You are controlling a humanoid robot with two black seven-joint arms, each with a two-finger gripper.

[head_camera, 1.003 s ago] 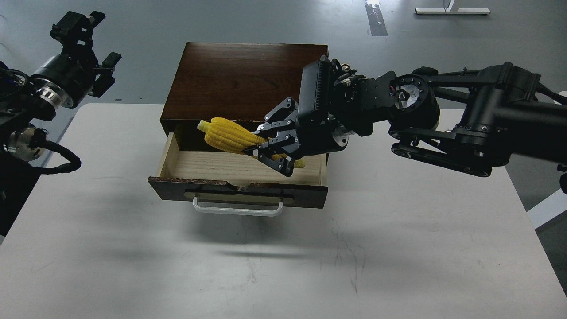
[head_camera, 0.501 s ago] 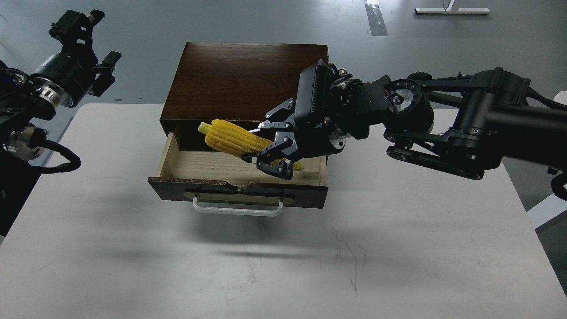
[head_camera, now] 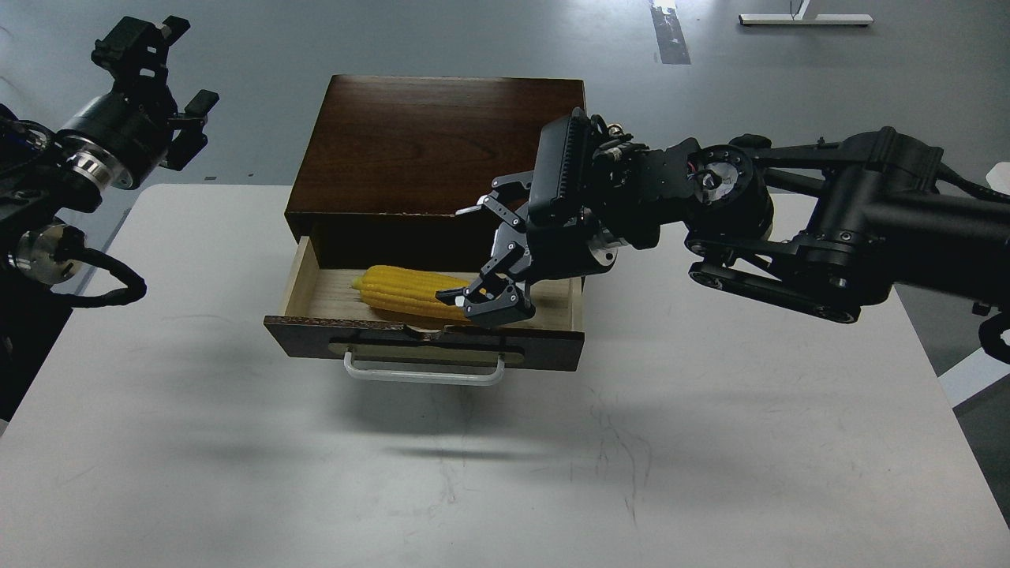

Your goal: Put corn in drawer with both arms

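our right gripper is in the middle of the frame, over the right part of the open drawer. its two claw-like fingers are spread wide, one up near the edge of the box, one low beside the corn, and they hold nothing. the corn lies on the drawer floor, near the front wall, with the thick end to the left and the thin end under the lower finger; we cannot tell if the finger touches it.

our left gripper is in the upper left of the frame, far from the drawer, and it carries nothing; its fingers look apart.

we judge that the placing is done, because the corn is inside and free. what is left is to take the right arm out and probably to push the drawer closed.

the corn is bright yellow, tapered, with long ridges, and looks like plastic. the drawer has pale wood inside, a dark brown front, a brass plate and a white bar handle. the table is pale grey with faint scratches.
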